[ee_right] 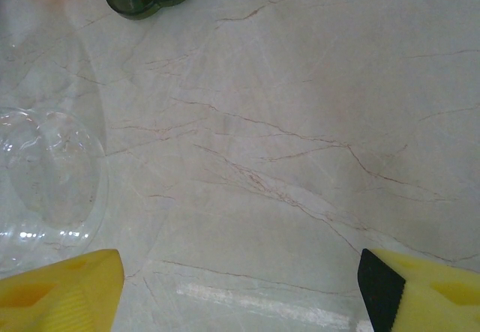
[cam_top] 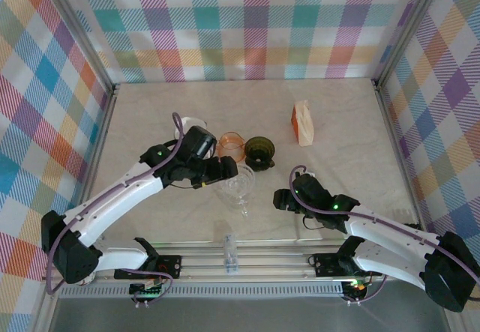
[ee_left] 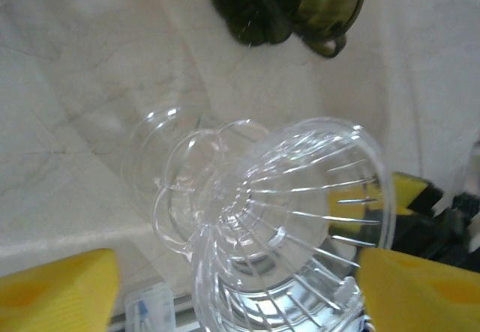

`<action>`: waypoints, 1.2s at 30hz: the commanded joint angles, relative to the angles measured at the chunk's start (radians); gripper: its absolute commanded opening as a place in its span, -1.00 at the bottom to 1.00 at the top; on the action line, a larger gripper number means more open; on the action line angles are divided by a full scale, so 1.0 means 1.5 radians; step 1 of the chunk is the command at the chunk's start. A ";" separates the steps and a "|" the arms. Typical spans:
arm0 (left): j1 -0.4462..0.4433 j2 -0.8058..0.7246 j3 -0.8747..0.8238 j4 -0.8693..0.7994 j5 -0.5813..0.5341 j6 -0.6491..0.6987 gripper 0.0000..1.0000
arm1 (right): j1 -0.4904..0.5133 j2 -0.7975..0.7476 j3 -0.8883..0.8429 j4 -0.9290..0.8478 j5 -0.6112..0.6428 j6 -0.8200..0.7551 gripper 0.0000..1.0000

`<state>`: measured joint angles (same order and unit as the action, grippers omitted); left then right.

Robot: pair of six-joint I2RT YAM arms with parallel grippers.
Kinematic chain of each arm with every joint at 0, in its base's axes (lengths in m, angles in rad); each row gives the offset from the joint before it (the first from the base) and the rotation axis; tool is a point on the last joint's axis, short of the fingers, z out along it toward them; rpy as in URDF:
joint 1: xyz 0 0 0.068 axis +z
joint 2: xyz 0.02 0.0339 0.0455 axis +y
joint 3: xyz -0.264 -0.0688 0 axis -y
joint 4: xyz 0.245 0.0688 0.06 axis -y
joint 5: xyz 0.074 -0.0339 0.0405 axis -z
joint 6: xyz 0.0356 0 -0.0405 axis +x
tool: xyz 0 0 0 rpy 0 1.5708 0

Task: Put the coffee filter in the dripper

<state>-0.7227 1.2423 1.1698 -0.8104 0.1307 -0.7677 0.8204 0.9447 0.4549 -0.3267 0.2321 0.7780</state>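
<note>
Orange dripper [cam_top: 232,146], dark green dripper [cam_top: 259,152], clear dripper [cam_top: 240,184]: three total, clustered mid-surface. The clear one stands upright on the surface below the left claw [cam_top: 225,169], jaws spread wide, not clamped. One coffee filter pack [cam_top: 302,122] far right, well apart. Right claw [cam_top: 281,199] gaping, empty, over bare surface [cam_top: 352,160]; free room right of the cluster.

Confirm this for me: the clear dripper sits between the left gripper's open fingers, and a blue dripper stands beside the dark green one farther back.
Wrong in two respects: beside the dark green dripper stands an orange dripper, not a blue one, as the top external view shows. The clear dripper sits below, not between, the open fingers of the left gripper.
</note>
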 commanded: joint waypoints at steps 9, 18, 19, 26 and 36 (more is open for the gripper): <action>0.007 -0.170 -0.134 0.166 -0.141 0.017 1.00 | -0.096 0.073 0.185 -0.061 0.007 -0.103 0.70; 0.008 -0.244 -0.239 0.192 -0.175 -0.008 0.96 | -0.247 0.264 0.387 -0.093 -0.041 -0.197 0.27; 0.008 -0.243 -0.239 0.186 -0.173 -0.005 0.94 | -0.258 0.281 0.400 -0.088 -0.041 -0.204 0.22; 0.007 -0.284 -0.305 0.246 -0.166 0.025 0.90 | -0.309 0.437 0.544 -0.098 -0.014 -0.259 0.03; 0.007 -0.294 -0.335 0.258 -0.175 0.050 0.92 | -0.320 0.609 0.698 -0.140 0.039 -0.314 -0.13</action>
<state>-0.7231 0.8013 0.6785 -0.4545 -0.1116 -0.7227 0.3420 1.8225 1.4540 -0.4957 0.2466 0.3538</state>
